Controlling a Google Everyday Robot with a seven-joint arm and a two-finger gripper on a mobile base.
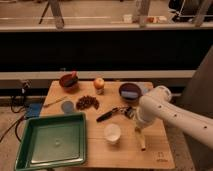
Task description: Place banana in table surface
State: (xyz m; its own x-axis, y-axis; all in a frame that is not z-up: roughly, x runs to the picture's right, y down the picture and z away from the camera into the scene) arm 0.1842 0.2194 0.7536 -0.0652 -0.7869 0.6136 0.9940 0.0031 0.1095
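We see 1 banana (141,141), pale yellow and slender, at the front right part of the desk (115,156), near its right edge. It points toward the front edge. Its far end is right at the claw (137,127). We cannot tell whether it lies flat or tilts up into the claw.

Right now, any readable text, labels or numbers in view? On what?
None readable.
Small dark mark on the table, near right corner: too small to read.
Gripper, at the banana beside the white cup: no lettering visible.
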